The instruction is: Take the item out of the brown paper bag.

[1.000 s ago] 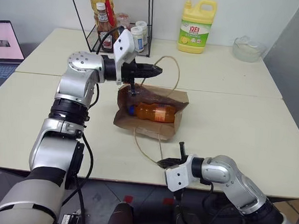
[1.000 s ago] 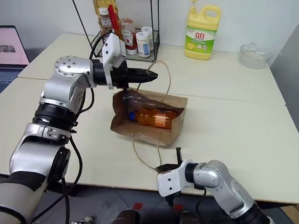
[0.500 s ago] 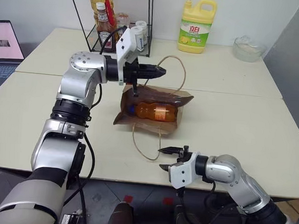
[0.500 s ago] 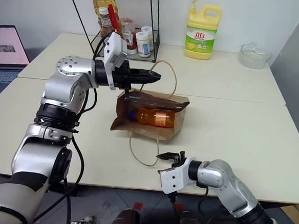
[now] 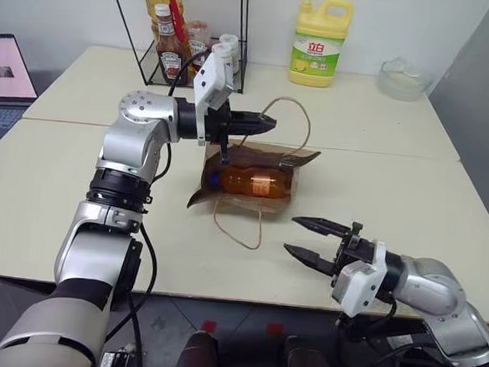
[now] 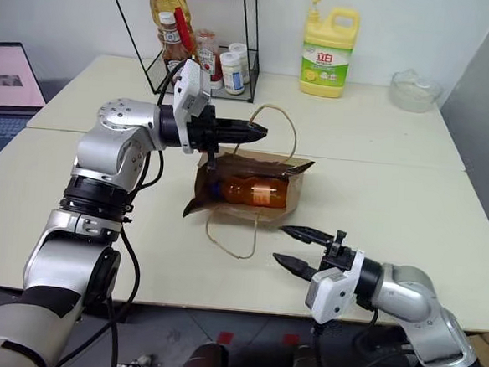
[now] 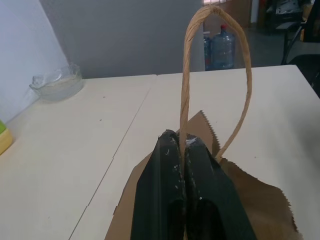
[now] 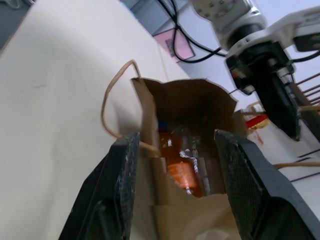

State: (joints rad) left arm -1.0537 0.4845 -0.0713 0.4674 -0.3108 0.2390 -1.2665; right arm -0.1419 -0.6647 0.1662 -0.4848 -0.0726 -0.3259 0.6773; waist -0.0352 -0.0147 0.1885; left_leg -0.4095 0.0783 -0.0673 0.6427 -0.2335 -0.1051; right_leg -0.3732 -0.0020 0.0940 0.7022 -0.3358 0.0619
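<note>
The plain tan kraft paper bag [image 5: 249, 177] stands upright at the centre of the cream worktop [image 5: 411, 203], its mouth facing up. Inside it rests the small clear plastic bottle of amber liquid [image 5: 251, 182], blue cap toward nine o'clock. The left claw [image 5: 268, 119], pressed together, pinches one twisted-paper loop handle [image 5: 300, 120], holding the far wall raised. The right claw [image 5: 298, 235], a second ago shut at the worktop's near edge, has risen and spread, and now points into the mouth. Judged: the reach for the bottle comes next.
</note>
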